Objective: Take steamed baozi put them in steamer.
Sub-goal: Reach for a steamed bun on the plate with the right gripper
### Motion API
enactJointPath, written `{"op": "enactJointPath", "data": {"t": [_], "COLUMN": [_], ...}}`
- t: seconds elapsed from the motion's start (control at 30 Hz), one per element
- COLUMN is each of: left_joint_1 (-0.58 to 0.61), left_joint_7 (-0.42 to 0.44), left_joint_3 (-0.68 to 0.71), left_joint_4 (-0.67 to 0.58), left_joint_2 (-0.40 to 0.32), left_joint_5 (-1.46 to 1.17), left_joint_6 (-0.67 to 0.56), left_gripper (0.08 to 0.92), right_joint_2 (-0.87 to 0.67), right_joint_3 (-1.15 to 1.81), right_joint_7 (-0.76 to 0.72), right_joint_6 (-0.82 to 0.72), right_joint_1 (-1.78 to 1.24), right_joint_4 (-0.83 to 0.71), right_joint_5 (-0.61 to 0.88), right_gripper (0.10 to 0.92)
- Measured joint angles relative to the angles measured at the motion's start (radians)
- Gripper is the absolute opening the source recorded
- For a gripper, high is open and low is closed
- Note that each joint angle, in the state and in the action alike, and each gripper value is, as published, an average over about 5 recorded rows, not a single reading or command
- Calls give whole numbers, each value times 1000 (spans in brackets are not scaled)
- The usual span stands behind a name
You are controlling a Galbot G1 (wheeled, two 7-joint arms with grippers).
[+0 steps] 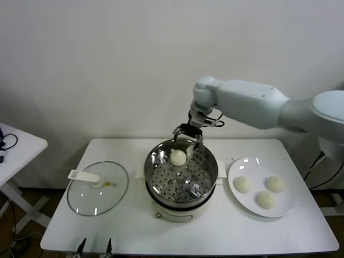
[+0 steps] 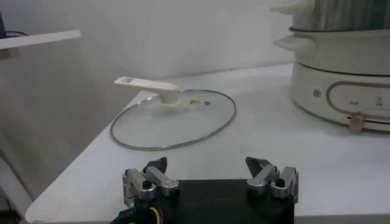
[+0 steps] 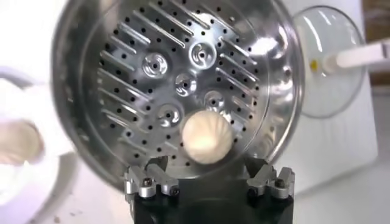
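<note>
One cream-white baozi (image 1: 178, 157) (image 3: 207, 136) lies on the perforated floor of the shiny steamer (image 1: 207, 172) (image 3: 79, 79), at its far side. My right gripper (image 1: 188, 133) (image 3: 207, 165) hovers just above that bun, open, with nothing between its fingers. Three more baozi (image 1: 243, 184) (image 1: 275, 184) (image 1: 265, 200) rest on the white plate (image 1: 239, 169) to the right of the steamer. My left gripper (image 2: 207, 167) (image 1: 94, 245) is parked low at the table's front left edge, open and empty.
A glass lid (image 1: 80, 200) (image 2: 183, 125) with a white handle (image 1: 83, 176) lies flat to the left of the steamer. The steamer sits on a white pot base (image 2: 341, 79). A small white side table (image 1: 16, 148) stands at the far left.
</note>
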Motion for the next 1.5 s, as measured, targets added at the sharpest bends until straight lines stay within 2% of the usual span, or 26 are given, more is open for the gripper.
{"op": "enactJointPath", "data": {"t": [0.3, 0.67, 0.97, 1.5], "left_joint_1": [0, 0, 0, -3], "left_joint_7": [1, 1, 1, 2], "left_joint_3": [8, 5, -1, -12], "left_joint_4": [2, 8, 15, 28], "left_joint_2": [9, 13, 12, 10], "left_joint_5": [2, 5, 6, 6], "left_joint_6": [0, 1, 5, 11], "left_gripper": [823, 823, 823, 823], "right_joint_2": [-193, -365, -416, -393], "right_joint_3": [-173, -233, -154, 44], "right_joint_7": [61, 106, 134, 162], "right_joint_6": [-301, -584, -683, -740], "right_joint_1": [105, 60, -97, -356], "right_joint_4": [157, 262, 246, 115], "right_joint_5": [148, 181, 135, 55], "right_gripper": [823, 823, 823, 818]}}
